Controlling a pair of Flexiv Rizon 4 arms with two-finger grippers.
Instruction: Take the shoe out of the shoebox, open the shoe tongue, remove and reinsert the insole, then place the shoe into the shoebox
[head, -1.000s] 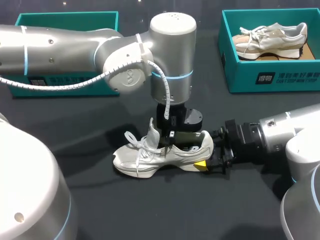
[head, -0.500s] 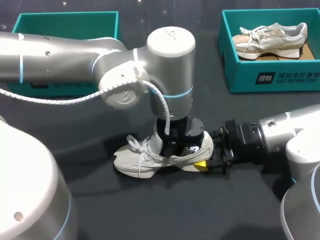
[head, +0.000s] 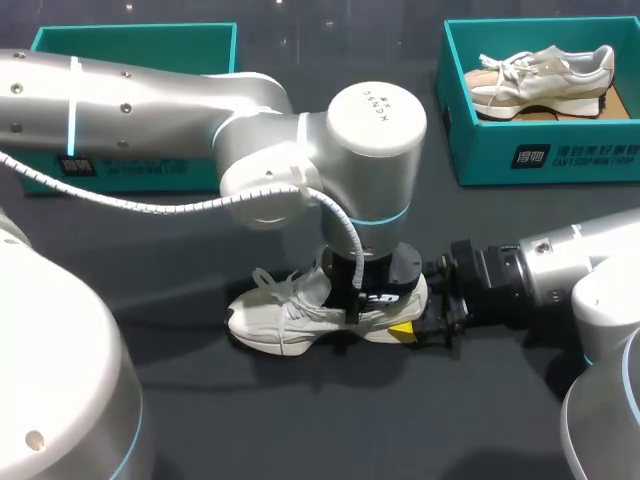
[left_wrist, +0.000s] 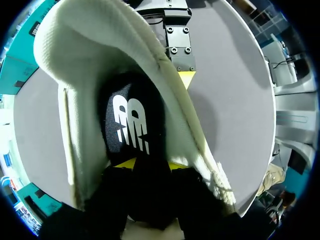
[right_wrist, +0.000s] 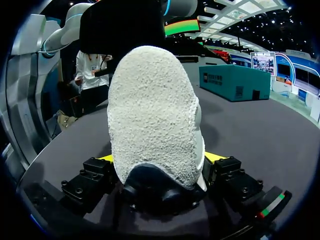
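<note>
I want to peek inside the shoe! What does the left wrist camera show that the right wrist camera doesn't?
Only the left wrist view looks inside the shoe: the black insole held in the left tool. Only the right wrist view shows the heel and its bumpy outside, squeezed by the right tool. Both show the same white shoe on the dark table.

We look down on the counter (head: 300, 420) from above and behind in the head view. Our left wrist camera peers down, close, into the shoe (left_wrist: 80, 100); our right wrist camera faces its heel, low and close. All three views share the shoe.
</note>
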